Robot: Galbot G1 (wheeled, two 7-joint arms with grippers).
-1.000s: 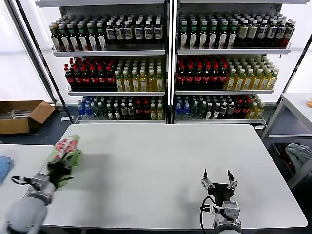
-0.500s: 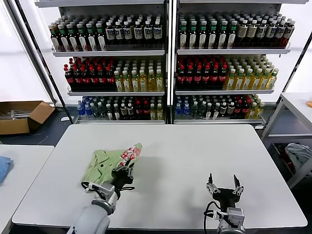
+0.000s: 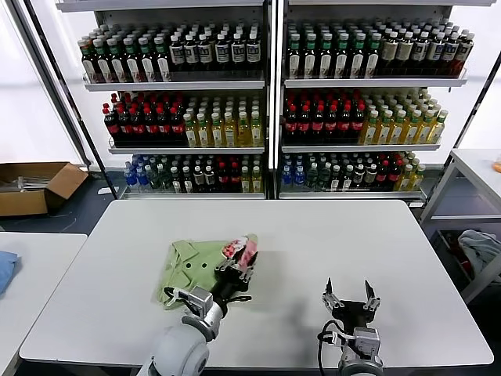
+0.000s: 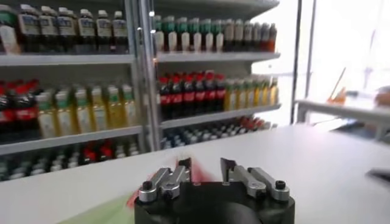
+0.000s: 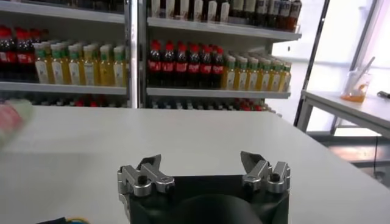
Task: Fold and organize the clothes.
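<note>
I see the shirt lying mostly flat on the table, left of its middle, toward the near edge. My left gripper sits at the shirt's red-checked part, jaws narrowly parted. My right gripper hangs near the front edge, jaws wide and empty.

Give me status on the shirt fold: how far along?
Done: the polo shirt lies on the white table. In hand: the left gripper sits at its bunched, checkered edge; grip unclear. Left: it is mostly flat, unclear if the fold is finished. The right gripper waits open, apart from it.
</note>
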